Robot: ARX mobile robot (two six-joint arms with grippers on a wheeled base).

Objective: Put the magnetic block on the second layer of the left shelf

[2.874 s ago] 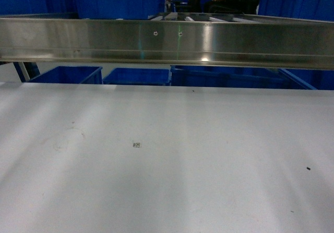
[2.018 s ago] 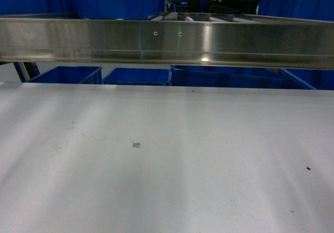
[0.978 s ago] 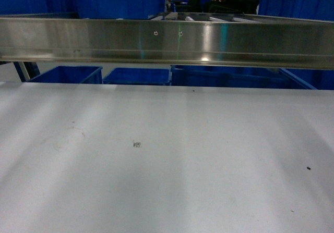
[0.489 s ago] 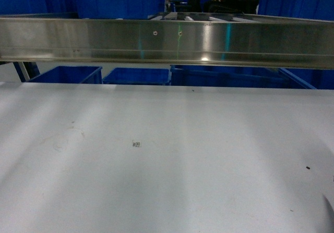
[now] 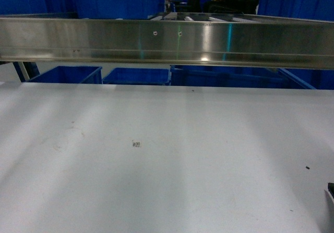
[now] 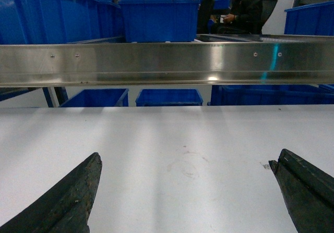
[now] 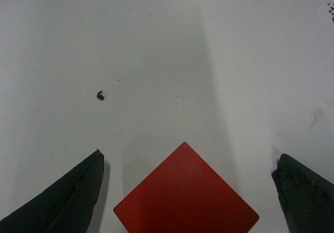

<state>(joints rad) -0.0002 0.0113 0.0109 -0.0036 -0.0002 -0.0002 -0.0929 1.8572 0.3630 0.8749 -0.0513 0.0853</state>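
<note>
White surface [image 5: 167,181] fills most of every view, with a polished steel beam [image 5: 167,40] crossing above its far edge and blue bins [image 5: 135,76] stacked beyond; a seated person [image 6: 240,11] is visible in the background.

Magnetic block [image 7: 185,191]: rests flat on the surface, directly under the right claw [image 7: 188,191] in the right wrist view, turned so one corner points away from the camera. It lies between the two fingers [image 7: 68,196], touching neither. It does not show in the head view, where only a sliver of something dark shows at the lower right edge.

Right claw: spread wide, fingers well clear of the block on both sides, nothing held.

Left claw [image 6: 188,191]: also spread wide and empty, hovering low over bare surface, looking toward the beam.

Left shelf second layer: cannot be identified with confidence in these views.

Judged stage: the pick has not yet been made.

Risks noted:
- The block sits diamond-wise to the fingers, so closing would probably meet corners rather than flat faces; the cube may twist or squirt out.
- Closing too high would likely clip only its top edge and lose it in transit.
- A small dark speck [image 7: 99,95] lies ahead of the block; not judged an obstruction
</note>
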